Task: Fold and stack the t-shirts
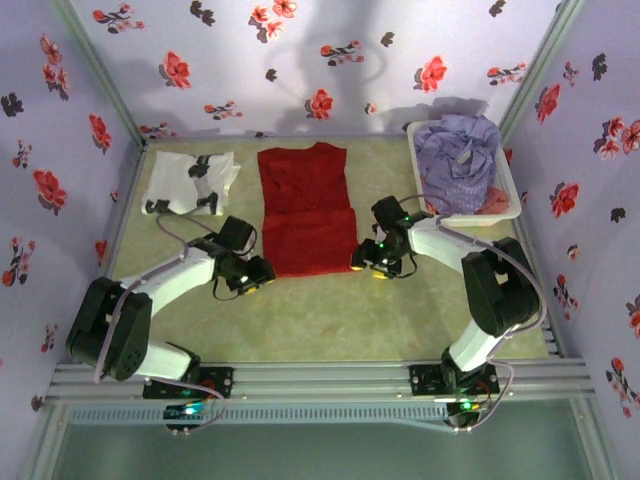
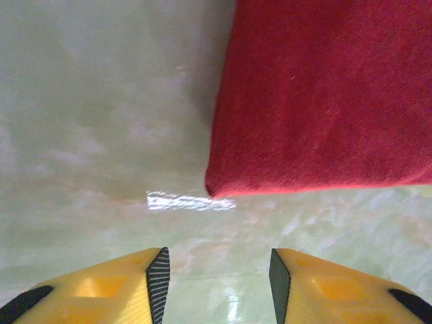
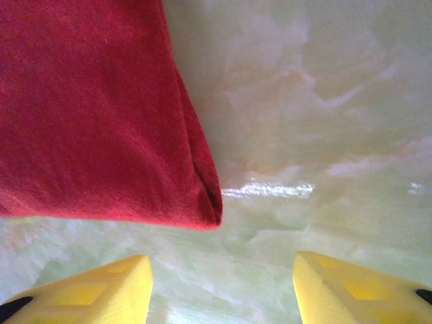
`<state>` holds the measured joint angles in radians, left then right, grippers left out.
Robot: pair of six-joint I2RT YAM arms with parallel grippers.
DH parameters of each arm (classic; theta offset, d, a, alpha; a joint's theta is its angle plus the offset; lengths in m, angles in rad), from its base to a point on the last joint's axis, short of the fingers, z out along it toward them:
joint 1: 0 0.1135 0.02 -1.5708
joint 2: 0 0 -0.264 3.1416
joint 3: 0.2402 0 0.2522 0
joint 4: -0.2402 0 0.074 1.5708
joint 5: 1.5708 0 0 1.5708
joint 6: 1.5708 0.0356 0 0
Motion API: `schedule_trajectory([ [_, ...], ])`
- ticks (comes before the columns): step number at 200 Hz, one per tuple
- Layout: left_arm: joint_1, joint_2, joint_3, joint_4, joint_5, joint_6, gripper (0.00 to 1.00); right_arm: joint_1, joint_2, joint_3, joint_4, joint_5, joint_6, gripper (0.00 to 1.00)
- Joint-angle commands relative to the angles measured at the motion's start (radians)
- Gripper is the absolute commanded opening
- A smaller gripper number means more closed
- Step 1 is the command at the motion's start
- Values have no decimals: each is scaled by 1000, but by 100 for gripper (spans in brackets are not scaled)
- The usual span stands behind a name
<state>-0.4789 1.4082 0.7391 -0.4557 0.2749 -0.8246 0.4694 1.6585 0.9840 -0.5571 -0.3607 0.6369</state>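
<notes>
Top external: white printed t-shirt (image 1: 190, 182) folded at ten o'clock. Next, the left end effector (image 1: 262, 272), wide apart and empty, flanks the half-folded red t-shirt (image 1: 308, 208) at centre; the right end effector (image 1: 362, 260) likewise. Cloth looks limp and light: pinch the near corners. At two o'clock the lavender t-shirt (image 1: 455, 150) lies in the basket (image 1: 482, 216). Glossy table (image 1: 330, 320), floral walls (image 1: 300, 60).

Plain red t-shirt (image 1: 308, 210) centre frame, white t-shirt (image 1: 190, 180) with black print upper left, lavender t-shirt (image 1: 458, 148) in white basket (image 1: 482, 218) upper right. Bench (image 1: 330, 310) pale green marbled; walls (image 1: 300, 60) lavender with red and black flowers; jaws yellow, black pads (image 2: 158, 277).
</notes>
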Motion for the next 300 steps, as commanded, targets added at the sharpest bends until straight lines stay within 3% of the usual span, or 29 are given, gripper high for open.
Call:
schedule_trajectory([
  [1, 1, -12, -26, 138, 39, -70, 46, 0, 3, -16, 69, -15, 37, 58],
  [51, 10, 56, -28, 212, -17, -87, 35, 0, 36, -12, 133, -4, 60, 55],
  [91, 12, 121, -10, 232, -35, -73, 30, 0, 83, 7, 163, -30, 65, 47],
  [108, 8, 125, 9, 177, -71, -54, 31, 0, 92, 13, 165, -32, 67, 46],
  [134, 6, 73, 14, 118, -117, -22, 43, 0, 90, 11, 162, -31, 66, 46],
  [155, 12, 24, 0, 89, -140, -4, 44, 0, 98, 12, 163, -36, 66, 44],
  [251, 20, 90, -21, 143, -112, -6, 36, 1, 106, 21, 160, -32, 66, 19],
  [300, 20, 166, -83, 351, 11, -99, 30, 1, 101, 13, 164, -38, 67, 9],
])
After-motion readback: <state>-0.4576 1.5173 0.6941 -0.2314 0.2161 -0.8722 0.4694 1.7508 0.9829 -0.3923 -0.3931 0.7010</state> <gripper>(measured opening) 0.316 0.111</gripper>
